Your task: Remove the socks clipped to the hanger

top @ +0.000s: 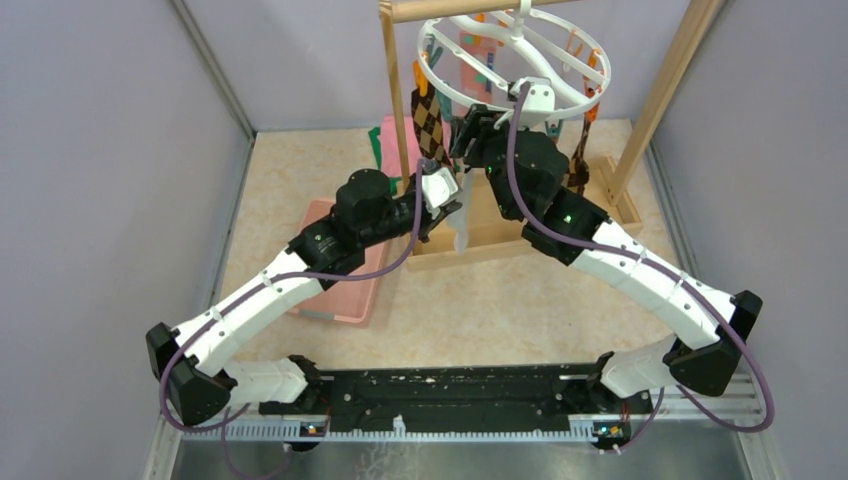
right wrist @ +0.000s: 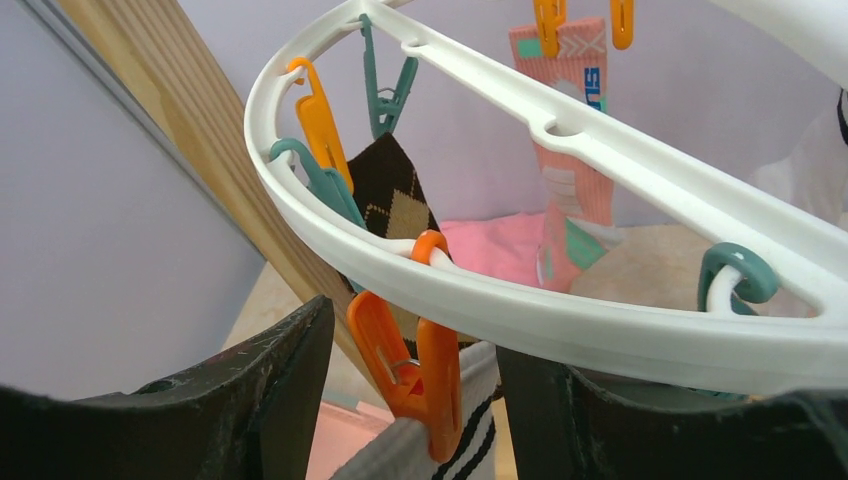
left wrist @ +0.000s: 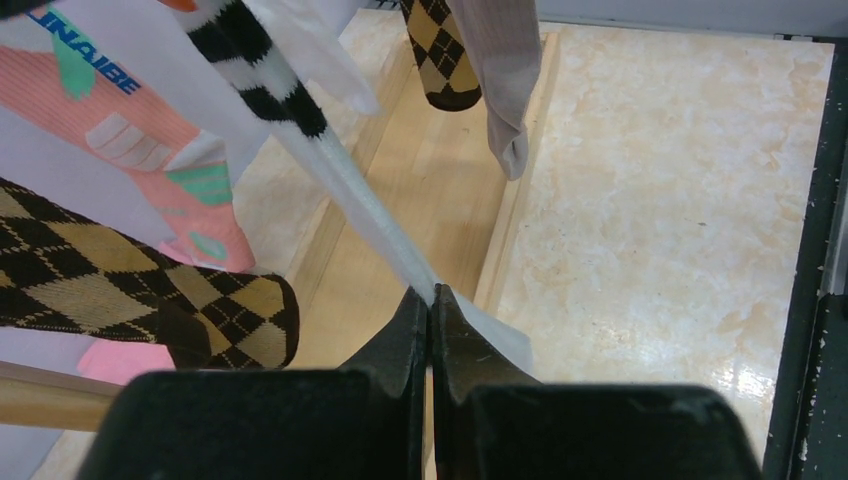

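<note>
Left wrist alone shows the left claw (left wrist: 430,303) pinching a striped-cuff sock (left wrist: 365,210).

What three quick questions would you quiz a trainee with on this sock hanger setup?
1. True or false: the left gripper is shut on an argyle sock.
2. Which colour is the clip between the right gripper's open jaws? A teal, B orange, C white.
3. Fill in: the hanger hangs on a rack made of ___.
Key: 1 false, it grips the striped-cuff sock; 2 B; 3 wood.
</note>
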Controlling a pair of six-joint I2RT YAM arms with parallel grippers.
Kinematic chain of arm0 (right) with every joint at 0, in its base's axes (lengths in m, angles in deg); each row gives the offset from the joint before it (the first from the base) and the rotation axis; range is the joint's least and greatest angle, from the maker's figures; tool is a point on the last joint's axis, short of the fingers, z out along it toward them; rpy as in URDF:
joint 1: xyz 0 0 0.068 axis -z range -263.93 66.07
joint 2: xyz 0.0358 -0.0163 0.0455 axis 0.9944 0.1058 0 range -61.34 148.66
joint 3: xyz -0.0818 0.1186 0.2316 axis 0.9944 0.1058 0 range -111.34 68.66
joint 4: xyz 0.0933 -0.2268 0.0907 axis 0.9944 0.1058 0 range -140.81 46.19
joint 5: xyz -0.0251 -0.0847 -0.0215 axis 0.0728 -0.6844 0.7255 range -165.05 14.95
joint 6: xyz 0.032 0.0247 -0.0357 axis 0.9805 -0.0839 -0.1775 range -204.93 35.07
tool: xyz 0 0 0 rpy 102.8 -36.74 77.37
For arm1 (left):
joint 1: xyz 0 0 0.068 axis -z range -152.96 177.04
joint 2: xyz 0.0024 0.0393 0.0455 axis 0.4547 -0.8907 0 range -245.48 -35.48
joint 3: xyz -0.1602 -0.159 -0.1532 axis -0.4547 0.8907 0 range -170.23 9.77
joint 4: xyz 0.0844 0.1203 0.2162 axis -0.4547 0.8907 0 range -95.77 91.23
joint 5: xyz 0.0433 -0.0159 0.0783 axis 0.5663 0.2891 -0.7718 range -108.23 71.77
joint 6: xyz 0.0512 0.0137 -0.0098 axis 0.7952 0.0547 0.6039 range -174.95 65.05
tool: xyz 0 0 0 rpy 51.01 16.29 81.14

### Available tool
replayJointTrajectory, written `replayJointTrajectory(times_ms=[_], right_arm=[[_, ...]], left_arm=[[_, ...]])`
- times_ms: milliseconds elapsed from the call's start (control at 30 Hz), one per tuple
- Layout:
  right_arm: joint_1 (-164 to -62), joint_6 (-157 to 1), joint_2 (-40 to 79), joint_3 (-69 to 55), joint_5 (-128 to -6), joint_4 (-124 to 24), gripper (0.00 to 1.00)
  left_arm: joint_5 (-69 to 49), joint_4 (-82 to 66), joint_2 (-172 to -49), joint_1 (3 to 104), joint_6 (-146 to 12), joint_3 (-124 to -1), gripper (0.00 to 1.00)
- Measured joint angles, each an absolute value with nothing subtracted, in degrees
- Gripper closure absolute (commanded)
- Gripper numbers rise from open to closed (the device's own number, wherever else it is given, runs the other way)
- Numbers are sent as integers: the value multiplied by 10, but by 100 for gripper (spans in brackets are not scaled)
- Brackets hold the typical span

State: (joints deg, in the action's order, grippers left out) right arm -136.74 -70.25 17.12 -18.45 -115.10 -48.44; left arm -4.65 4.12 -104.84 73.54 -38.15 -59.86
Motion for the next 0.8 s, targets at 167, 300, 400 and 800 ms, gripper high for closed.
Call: replayJointTrajectory(times_ms=[167,300,400,800], right_arm=[[-1367,-690,170,-183,-1144,-485,39],[-1366,-682,154,-156,-1140,-507,47],[-1365,-678,146,-145,-1140,-517,53],[-1365,-684,146,-146,-1142,-535,92]], left_arm=[[-58,40,-1048,739,-372,-596,100],[-68,36,-1048,740,-366,-582,100],[-74,36,-1049,740,-363,-576,100],[-79,28,-1049,740,-353,-576,100]])
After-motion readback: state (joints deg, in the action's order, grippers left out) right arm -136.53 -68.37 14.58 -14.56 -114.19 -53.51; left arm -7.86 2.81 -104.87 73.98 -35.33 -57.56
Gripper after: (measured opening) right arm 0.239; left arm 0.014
